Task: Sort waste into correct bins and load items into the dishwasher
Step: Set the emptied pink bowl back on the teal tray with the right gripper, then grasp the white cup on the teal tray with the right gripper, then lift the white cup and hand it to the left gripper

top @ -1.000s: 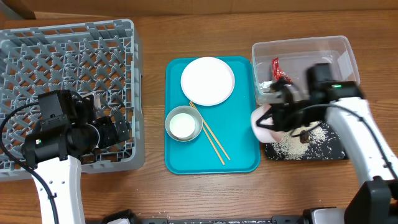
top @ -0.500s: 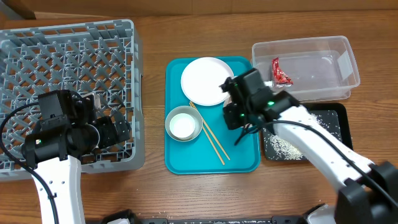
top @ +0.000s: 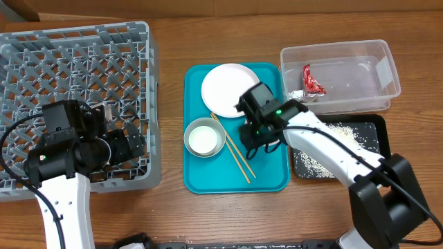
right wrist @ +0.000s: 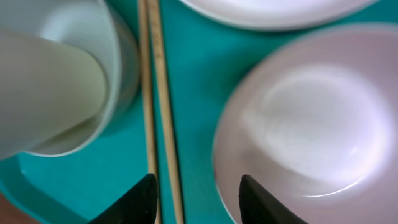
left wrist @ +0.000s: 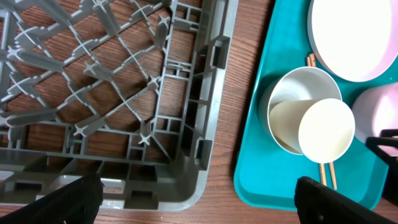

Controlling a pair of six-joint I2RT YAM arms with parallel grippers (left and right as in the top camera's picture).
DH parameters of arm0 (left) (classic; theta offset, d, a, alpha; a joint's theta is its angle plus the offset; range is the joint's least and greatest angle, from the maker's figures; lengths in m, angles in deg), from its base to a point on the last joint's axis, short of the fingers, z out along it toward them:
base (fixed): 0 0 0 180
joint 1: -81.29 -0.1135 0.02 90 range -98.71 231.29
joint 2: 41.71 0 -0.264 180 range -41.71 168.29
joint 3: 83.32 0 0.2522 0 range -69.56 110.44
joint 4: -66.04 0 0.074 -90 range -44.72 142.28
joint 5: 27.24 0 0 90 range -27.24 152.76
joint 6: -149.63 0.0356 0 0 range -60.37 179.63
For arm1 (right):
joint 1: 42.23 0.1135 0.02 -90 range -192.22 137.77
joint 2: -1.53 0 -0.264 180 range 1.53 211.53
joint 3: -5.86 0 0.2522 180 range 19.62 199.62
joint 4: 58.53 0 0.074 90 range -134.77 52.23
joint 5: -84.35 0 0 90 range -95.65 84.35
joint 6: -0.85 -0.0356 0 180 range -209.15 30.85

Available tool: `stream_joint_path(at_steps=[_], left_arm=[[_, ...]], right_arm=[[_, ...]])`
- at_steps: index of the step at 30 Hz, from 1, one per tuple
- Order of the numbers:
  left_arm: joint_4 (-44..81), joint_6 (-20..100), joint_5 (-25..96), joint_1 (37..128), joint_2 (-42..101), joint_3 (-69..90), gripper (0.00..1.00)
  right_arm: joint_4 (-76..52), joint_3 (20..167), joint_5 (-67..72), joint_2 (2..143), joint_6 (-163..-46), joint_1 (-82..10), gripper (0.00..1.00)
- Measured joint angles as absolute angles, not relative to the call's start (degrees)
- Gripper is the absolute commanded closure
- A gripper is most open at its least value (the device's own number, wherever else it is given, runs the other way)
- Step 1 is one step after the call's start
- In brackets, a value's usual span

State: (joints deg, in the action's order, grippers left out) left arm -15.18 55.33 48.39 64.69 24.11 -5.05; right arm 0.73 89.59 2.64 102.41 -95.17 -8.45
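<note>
— What are your arms like?
— White rounded links (top: 332,149), black joints, thin black cables (top: 14,149).
— And the grippers?
— Both black: my left gripper (top: 138,146) left of the teal tray (top: 201,173), my right gripper (top: 255,142) over it, with a green light (top: 277,111) behind.

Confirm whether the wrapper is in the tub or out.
In. In the overhead view, the wrapper lies on the floor of the tub, inside its walls near the left end.
</note>
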Motion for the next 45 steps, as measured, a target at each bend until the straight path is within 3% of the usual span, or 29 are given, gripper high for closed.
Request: stream_joint_path(at_steps=[4, 17, 21, 25, 31, 38, 45], left_arm=[[-15.18, 55.35, 48.39, 64.69, 24.11, -5.05, 0.0], [-15.18, 55.35, 48.39, 64.69, 24.11, -5.05, 0.0], [-15.2, 55.35, 48.39, 64.69, 24.11, -5.05, 0.0], [-15.2, 55.35, 48.39, 64.69, 24.11, -5.05, 0.0], [-15.18, 55.35, 48.37, 64.69, 24.11, -5.05, 0.0], [-13.26, 55.57, 46.03, 65.55, 24.11, -5.05, 0.0], [-7.16, 55.64, 37.88, 74.22, 24.11, -5.05, 0.0]], right_arm=[[3.28, 96.63, 2.55, 100.66, -95.2, -8.38, 0.46], [2.08, 101.57, 5.07, 103.28, -99.04, -0.01, 0.46], [1.84, 101.42, 4.94, 108.46, -100.31, 1.43, 0.55], [1.89, 100.94, 4.63, 110.98, -101.36, 1.7, 0.81], [3.22, 101.05, 3.32, 111.15, -101.43, 1.02, 0.96], [7.46, 106.42, 1.46, 108.81, -101.86, -3.72, 0.96], [9.54, 109.81, 8.78, 97.25, -103.15, -15.33, 0.96]])
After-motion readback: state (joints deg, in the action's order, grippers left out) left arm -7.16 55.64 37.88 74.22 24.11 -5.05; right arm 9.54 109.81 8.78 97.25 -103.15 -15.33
